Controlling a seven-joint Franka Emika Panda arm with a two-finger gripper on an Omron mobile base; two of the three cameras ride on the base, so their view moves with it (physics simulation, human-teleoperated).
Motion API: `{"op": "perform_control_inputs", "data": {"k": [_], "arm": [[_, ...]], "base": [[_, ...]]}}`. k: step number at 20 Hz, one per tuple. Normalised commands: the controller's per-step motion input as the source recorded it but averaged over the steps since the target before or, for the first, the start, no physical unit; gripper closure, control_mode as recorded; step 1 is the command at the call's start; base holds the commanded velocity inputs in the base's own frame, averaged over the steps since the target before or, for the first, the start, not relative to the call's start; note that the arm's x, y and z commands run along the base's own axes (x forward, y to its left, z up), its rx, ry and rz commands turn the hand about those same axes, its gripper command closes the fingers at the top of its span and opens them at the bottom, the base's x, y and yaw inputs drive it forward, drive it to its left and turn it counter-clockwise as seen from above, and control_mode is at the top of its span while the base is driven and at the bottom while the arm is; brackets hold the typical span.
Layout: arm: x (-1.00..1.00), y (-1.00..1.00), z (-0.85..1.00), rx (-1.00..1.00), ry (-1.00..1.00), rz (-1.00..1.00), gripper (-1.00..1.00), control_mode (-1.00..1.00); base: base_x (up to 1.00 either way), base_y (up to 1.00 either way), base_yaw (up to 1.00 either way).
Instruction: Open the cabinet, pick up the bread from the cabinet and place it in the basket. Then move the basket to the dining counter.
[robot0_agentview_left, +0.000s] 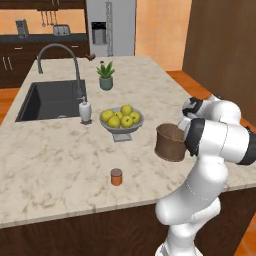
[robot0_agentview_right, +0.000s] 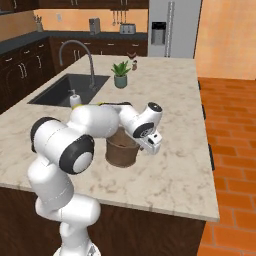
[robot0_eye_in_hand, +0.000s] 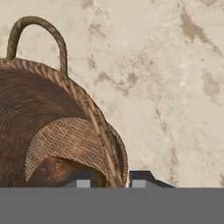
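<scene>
Beige marble covers the dining counter (robot0_agentview_left: 60, 165), which carries a black sink (robot0_agentview_left: 50, 100) with an arched tap (robot0_agentview_left: 60, 55) toward its far left corner. Near the right edge is the basket (robot0_agentview_left: 170, 142), set back from the front edge. Inside it, low against the woven wall, lies a brown lump that looks like the bread (robot0_eye_in_hand: 54, 173), though only part of it shows. The gripper (robot0_eye_in_hand: 109, 181) sits at the basket's rim with one fingertip (robot0_eye_in_hand: 83, 180) inside and the other outside, the woven wall between them; whether they pinch it or stand slightly apart cannot be told. Left of the basket is a grey bowl of yellow-green fruit (robot0_agentview_left: 121, 120), and nearer the front edge a small orange jar (robot0_agentview_left: 116, 176). A potted plant (robot0_agentview_left: 105, 76) stands toward the far edge.
</scene>
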Motion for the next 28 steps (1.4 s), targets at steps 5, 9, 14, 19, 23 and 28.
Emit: {"op": "perform_control_inputs", "data": {"k": [5,9,14,19,23,28], "arm": [[-0.33,0.29,0.42,0.0,-0.1,0.0,-1.0,-1.0],[-0.88,0.25,0.32,0.08,-0.18,0.0,-1.0,-1.0],[-1.0,0.31,0.58,0.22,-0.37,0.01,-1.0,-1.0],[-1.0,0.42,0.74,0.21,-0.34,0.07,-1.0,-1.0],[-1.0,0.11,1.0,0.04,-0.18,0.07,-1.0,-1.0],[-1.0,0.18,0.99,0.2,-0.01,0.09,-1.0,-1.0]], "base": [[0.0,0.0,0.0],[0.0,0.0,0.0],[0.0,0.0,0.0],[0.0,0.0,0.0],[0.0,0.0,0.0],[0.0,0.0,0.0]]}}
